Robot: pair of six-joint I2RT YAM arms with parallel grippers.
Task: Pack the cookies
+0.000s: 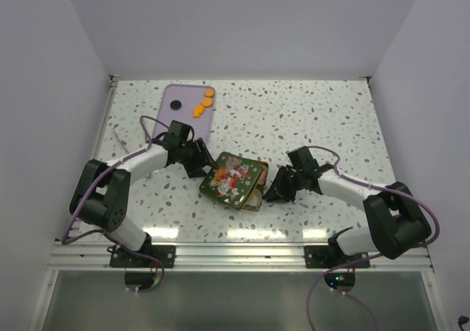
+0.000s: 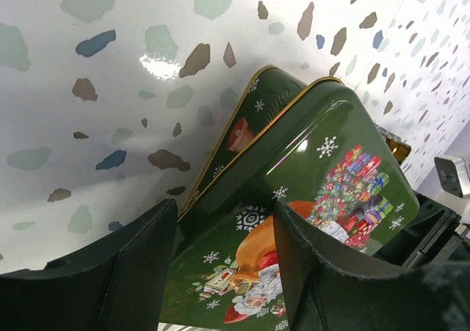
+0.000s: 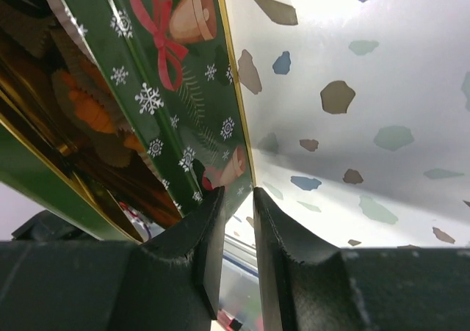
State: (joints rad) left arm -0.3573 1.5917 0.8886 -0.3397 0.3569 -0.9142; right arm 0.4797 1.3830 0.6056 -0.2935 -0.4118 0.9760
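A green Christmas tin (image 1: 257,193) sits in the middle of the speckled counter (image 1: 308,118), between the two arms. Its lid (image 1: 229,175), printed with Santa and a heap of presents, lies askew over it and does not sit square on the rim. This leaves the tin's right side uncovered.

The left gripper (image 1: 202,164) is at the lid's far-left corner. In the left wrist view its jaws are spread wide and that corner of the lid lies in the gap. I cannot tell whether either finger (image 2: 139,272) actually presses on the lid.

The right gripper (image 1: 273,190) is at the tin's right edge. The right wrist view shows its jaws drawn almost together, with only a thin slit between them. The gold-rimmed side wall of the tin, decorated with bells and a red bow, runs into the tips of the fingers (image 3: 198,250). They are not yet pinching that wall.

Past the wall, the tin's gold interior holds an orange cookie (image 3: 92,111) lying in a brownish fluted paper cup (image 3: 110,146).

The other cookies (image 1: 200,109) are well apart from the tin, on a lilac tray (image 1: 183,125) at the far left of the counter. A cluster of orange discs lies near the tray's right edge, another orange one is at its far right corner, and a single black disc (image 1: 175,103) lies to their left.
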